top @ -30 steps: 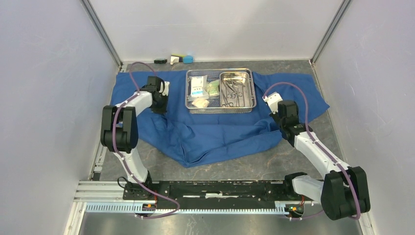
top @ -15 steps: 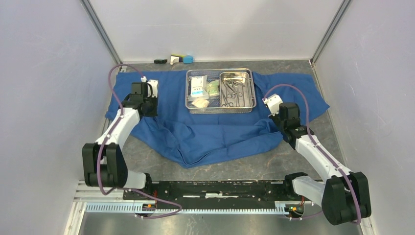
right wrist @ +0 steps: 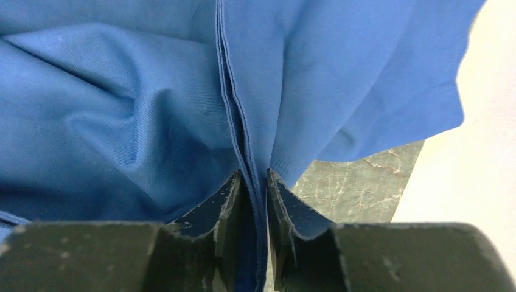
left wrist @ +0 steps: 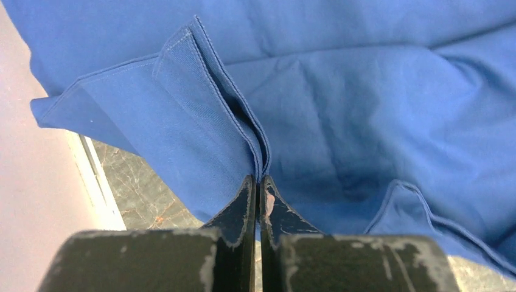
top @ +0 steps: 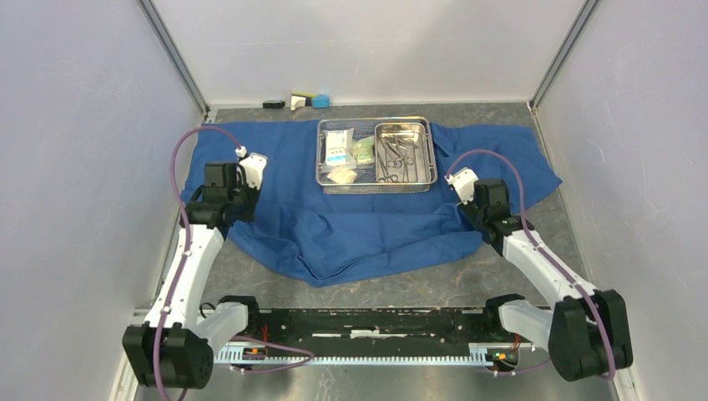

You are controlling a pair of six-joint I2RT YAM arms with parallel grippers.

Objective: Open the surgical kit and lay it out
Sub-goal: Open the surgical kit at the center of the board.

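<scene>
The blue cloth wrap (top: 376, 225) lies spread over the table, its front edge hanging in a point toward me. On it stands the wire-mesh basket (top: 376, 187), holding the steel pan (top: 403, 127) with slim instruments (top: 396, 159) and white and green packets (top: 338, 146). My left gripper (top: 227, 207) is at the cloth's left side, shut on a pinched fold of its hem (left wrist: 260, 177). My right gripper (top: 472, 209) is at the cloth's right side. Its fingers (right wrist: 254, 175) stand slightly apart with a hem fold (right wrist: 243, 146) loose between them.
Small black (top: 273, 104), white (top: 299, 101) and blue (top: 320, 101) blocks sit by the back wall. Side walls close in on both sides. Bare grey tabletop (top: 250, 276) shows in front of the cloth, and the arms' mounting rail (top: 367, 322) runs along the near edge.
My left arm has swung out to the left and nearer, dragging the cloth's left part with it. My right gripper's jaws have parted a little around the hem.
</scene>
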